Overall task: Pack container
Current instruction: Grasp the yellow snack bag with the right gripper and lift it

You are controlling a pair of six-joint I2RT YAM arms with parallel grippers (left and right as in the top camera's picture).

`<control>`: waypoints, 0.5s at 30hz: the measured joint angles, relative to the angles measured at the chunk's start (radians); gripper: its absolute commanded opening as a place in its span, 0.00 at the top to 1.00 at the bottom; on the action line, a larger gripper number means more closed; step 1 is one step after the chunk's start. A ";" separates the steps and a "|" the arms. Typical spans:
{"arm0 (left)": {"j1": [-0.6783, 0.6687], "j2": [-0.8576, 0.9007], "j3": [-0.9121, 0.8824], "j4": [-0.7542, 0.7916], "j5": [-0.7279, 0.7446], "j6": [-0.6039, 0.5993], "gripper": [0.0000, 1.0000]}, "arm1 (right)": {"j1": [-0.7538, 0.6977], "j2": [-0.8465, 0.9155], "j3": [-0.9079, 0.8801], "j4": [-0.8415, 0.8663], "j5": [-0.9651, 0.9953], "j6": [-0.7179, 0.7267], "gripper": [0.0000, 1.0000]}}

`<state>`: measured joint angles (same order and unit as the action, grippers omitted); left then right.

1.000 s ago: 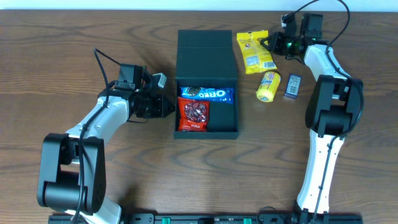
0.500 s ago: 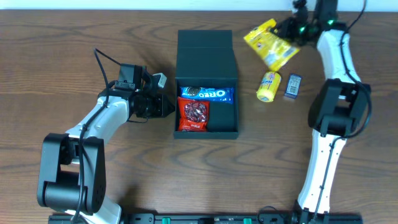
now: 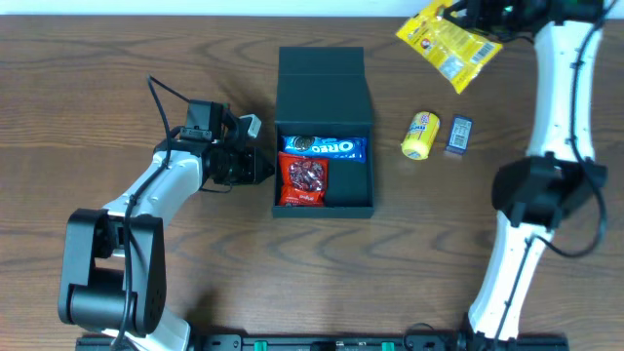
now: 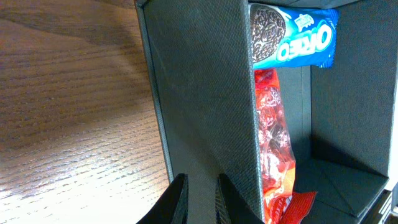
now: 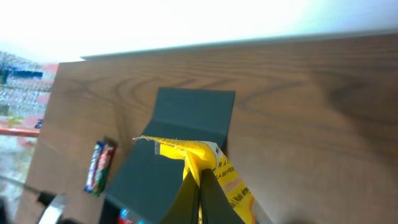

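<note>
The dark teal container stands open at mid-table, its lid folded back. Inside lie a blue Oreo packet and a red snack packet, both also in the left wrist view. My left gripper is nearly shut and empty, its tips against the container's outer left wall. My right gripper is shut on a yellow snack packet and holds it high above the table's far right. In the right wrist view the packet hangs from the fingertips above the lid.
A small yellow round pack and a small blue bar lie on the wooden table right of the container. The bar does not show in the right wrist view. The table's far edge runs close behind the lid.
My right gripper has lifted the yellow packet off the table and raised it high toward the far edge. The left arm and the container have not moved.
</note>
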<state>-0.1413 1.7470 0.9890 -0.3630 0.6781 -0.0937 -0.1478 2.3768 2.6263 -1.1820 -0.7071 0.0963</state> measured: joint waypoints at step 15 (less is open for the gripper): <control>0.000 0.000 0.000 0.004 -0.005 0.000 0.84 | 0.126 -0.631 -0.952 0.223 0.005 0.193 0.99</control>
<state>-0.1413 1.7470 0.9890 -0.3592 0.6735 -0.0933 -0.0216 1.7462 1.6741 -0.9592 -0.7025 0.2897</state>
